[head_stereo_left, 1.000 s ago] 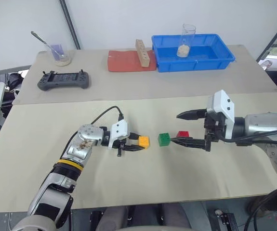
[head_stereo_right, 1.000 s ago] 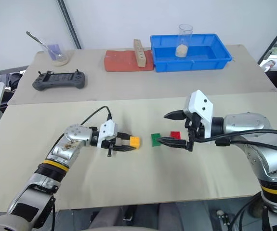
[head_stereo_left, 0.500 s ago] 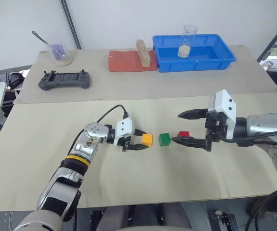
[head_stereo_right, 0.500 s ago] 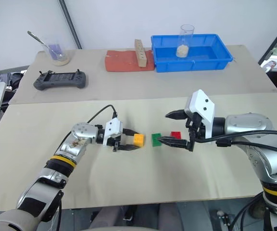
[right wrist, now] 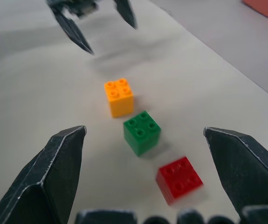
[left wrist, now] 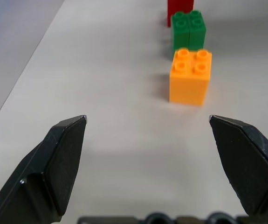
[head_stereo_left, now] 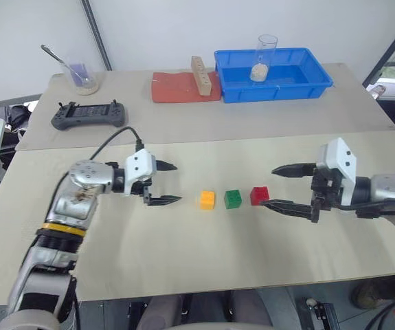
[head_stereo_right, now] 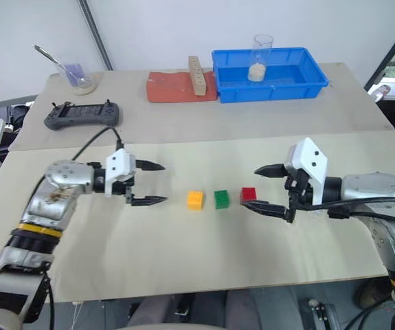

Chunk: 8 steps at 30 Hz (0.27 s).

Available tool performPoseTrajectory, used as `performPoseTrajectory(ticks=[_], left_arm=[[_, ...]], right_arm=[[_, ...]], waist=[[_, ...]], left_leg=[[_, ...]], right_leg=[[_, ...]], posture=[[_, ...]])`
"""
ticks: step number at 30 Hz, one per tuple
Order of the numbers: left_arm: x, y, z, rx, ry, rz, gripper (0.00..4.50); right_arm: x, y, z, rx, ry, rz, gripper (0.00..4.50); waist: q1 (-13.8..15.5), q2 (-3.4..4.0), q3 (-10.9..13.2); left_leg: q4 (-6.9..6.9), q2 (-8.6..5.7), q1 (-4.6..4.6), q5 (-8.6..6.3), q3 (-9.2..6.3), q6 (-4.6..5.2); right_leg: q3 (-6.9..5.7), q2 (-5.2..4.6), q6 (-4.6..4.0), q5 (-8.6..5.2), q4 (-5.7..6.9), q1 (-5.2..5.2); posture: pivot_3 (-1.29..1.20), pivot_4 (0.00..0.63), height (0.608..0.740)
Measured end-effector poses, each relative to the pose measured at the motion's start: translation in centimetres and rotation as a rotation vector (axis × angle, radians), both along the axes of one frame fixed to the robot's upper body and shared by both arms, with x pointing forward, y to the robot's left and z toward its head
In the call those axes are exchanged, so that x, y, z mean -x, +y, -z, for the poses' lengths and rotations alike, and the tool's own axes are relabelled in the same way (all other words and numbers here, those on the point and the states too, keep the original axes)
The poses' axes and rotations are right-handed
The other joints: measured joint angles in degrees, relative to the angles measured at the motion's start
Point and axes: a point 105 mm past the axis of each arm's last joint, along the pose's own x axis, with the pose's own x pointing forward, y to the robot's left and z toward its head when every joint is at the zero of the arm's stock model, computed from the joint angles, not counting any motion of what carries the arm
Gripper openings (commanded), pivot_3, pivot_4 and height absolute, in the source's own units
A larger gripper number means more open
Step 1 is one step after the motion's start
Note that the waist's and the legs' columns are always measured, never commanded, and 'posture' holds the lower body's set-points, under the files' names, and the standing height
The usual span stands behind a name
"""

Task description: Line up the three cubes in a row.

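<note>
Surface: beige tabletop (head_stereo_left: pixel 183 261), with a second table behind it.
Left gripper (head_stereo_left: pixel 171 183): fingers spread wide, holding nothing, hovering off the table.
Orange-yellow cube (head_stereo_left: pixel 207 199): just ahead of the left gripper's fingertips, apart from them.
Green cube (head_stereo_left: pixel 233 199): next beyond the orange-yellow one, small gap between.
Red cube (head_stereo_left: pixel 259 196): end of the row, just ahead of the right gripper's fingertips.
Right gripper (head_stereo_left: pixel 279 187): fingers spread wide, empty.
Back table: blue tray (head_stereo_left: pixel 321 86), glass (head_stereo_left: pixel 266 58), handheld controller (head_stereo_left: pixel 87 114).

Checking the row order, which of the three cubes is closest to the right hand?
The red cube, at the row's right end beside the open right hand. The green cube sits in the middle, the orange one farthest.
</note>
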Motion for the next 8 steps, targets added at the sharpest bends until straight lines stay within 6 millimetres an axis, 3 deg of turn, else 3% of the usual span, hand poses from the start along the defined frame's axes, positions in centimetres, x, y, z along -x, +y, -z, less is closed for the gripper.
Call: performPoseTrajectory(ticks=[4,8], left_arm=[[0.1,3.0,-3.0,-0.007,-0.066,-0.128,4.49],[0.5,3.5,-2.5,0.011,-0.036,-0.142,4.49]], right_arm=[[0.1,-1.5,0.4,-0.003,-0.002,0.073,4.5],[0.3,-1.9,0.7,-0.003,-0.001,0.088,4.5]], waist=[[0.23,0.02,0.0],[0.46,0.01,0.0]], left_leg=[[0.0,-0.01,0.1,-0.01,0.0,-0.03],[0.0,-0.01,0.14,-0.03,0.01,-0.08]], right_leg=[[-0.01,-0.03,0.0,0.0,-0.01,0.09],[0.0,-0.04,0.01,0.0,-0.03,0.14]], posture=[[0.0,0.15,0.74],[0.0,0.15,0.74]])
